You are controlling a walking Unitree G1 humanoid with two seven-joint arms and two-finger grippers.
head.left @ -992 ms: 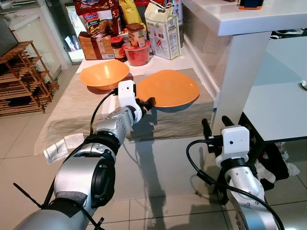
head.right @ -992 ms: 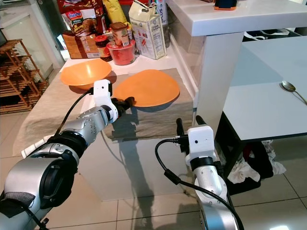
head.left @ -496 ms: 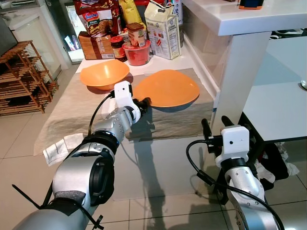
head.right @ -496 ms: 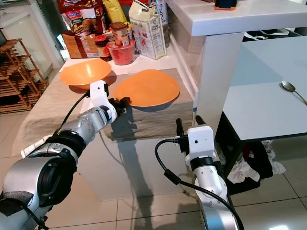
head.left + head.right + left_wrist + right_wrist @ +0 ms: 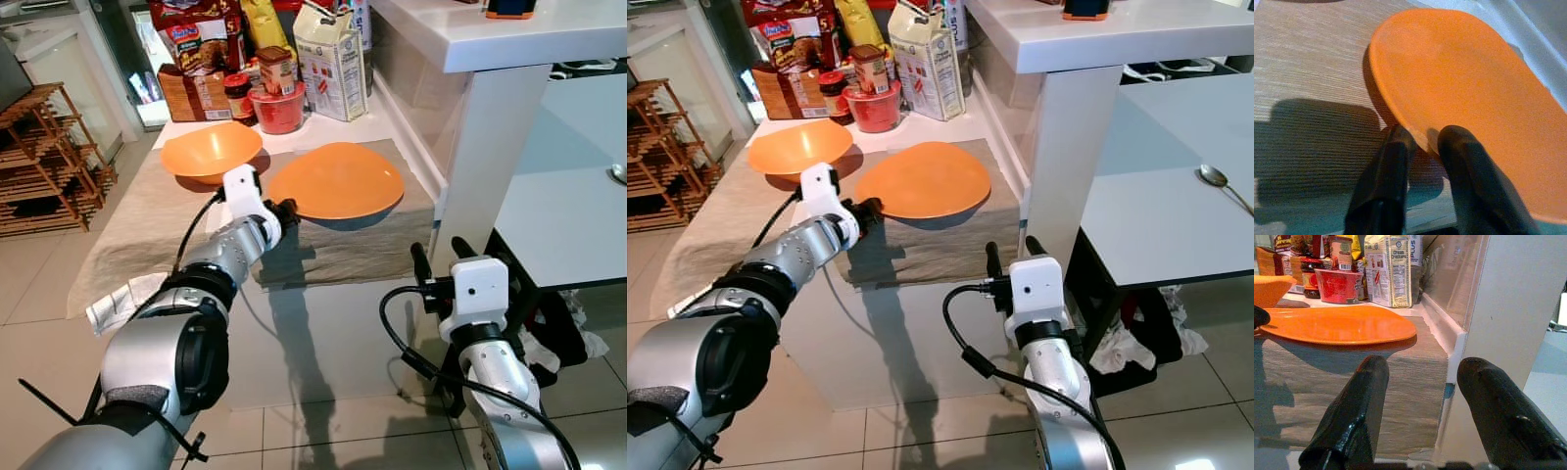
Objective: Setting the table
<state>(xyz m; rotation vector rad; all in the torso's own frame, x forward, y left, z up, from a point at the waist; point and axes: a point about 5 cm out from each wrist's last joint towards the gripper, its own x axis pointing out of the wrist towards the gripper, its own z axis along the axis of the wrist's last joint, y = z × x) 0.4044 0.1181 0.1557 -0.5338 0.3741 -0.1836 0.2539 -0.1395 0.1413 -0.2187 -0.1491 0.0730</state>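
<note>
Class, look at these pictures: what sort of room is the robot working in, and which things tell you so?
Probably a home kitchen or dining area: packaged groceries such as a package of cream crackers crowd the white counter, beside an orange bowl and a flat orange plate.

left end effector [image 5: 285,209] extended, fingers slightly apart | right end effector [image 5: 438,260] low, fingers apart

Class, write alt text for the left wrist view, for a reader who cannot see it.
The left gripper has the near rim of an orange plate between its two parted black fingers, one above and one below the edge. The plate is over a beige woven table runner and casts a dark shadow on it.
</note>
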